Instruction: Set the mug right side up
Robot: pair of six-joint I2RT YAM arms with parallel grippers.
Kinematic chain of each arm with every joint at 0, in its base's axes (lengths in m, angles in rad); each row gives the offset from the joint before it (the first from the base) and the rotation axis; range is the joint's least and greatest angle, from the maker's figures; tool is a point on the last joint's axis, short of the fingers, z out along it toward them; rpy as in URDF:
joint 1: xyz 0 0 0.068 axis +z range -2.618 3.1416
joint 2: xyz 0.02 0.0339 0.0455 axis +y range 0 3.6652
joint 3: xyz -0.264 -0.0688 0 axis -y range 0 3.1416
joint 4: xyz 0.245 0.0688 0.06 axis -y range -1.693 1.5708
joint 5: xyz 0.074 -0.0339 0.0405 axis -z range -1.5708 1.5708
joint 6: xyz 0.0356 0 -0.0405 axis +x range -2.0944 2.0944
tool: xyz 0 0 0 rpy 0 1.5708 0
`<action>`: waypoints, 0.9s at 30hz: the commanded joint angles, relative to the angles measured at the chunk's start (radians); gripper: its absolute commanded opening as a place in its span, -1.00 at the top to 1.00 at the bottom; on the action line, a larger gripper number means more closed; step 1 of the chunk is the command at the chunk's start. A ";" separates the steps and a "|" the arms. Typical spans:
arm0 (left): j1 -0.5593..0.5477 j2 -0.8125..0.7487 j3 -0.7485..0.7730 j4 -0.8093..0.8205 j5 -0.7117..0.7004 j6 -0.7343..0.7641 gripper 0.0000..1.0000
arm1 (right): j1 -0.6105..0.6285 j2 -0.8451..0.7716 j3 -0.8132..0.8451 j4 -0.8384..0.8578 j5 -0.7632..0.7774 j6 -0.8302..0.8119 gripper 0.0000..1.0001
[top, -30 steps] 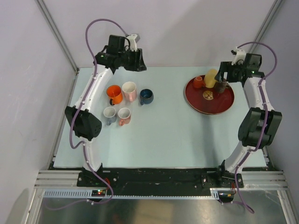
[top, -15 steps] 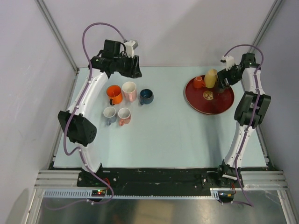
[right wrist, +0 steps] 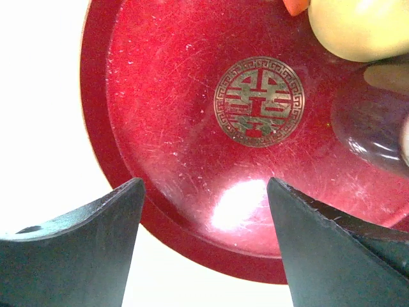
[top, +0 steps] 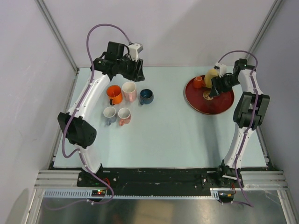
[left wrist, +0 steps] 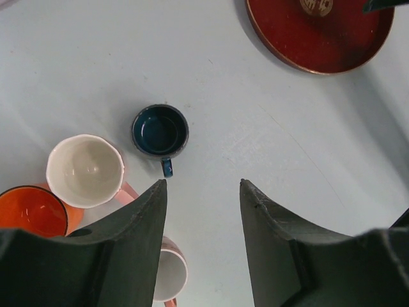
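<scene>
**Top view.** No writing can be read here. The left hand [top: 137, 74] hangs over the back left of the table [top: 177, 135], above a cluster of five mugs and touching none. Its gap cannot be judged from this view. The right hand [top: 217, 87] is over the red tray [top: 205, 108] at the back right. It is just beside the yellow mug [top: 211, 75], which stands on the tray's far part next to a small orange cup [top: 198, 82]. Open table surface lies between the two groups.

**Left wrist view.** The left hand [left wrist: 201, 188] is moderately parted and holds nothing. Below it the dark blue mug [left wrist: 160, 131], white mug [left wrist: 85, 170] and orange mug [left wrist: 32, 211] stand mouth up.

**Right wrist view.** The right hand [right wrist: 204, 188] is spread wide and empty over the tray's near rim. The gold emblem [right wrist: 259, 102] at the tray's centre is a fretted, character-like mark I cannot read. The yellow mug, in the upper right corner, shows a smooth rounded surface with no opening. It is apart from both fingers.
</scene>
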 commanded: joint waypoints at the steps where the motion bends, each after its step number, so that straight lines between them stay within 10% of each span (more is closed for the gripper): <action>1: -0.012 -0.058 -0.025 0.004 0.009 0.036 -0.07 | -0.031 -0.082 0.050 -0.029 -0.008 -0.003 -0.66; 27: -0.017 -0.157 -0.150 -0.025 -0.045 0.102 -0.08 | -0.027 0.082 0.134 0.104 0.081 -0.265 -0.86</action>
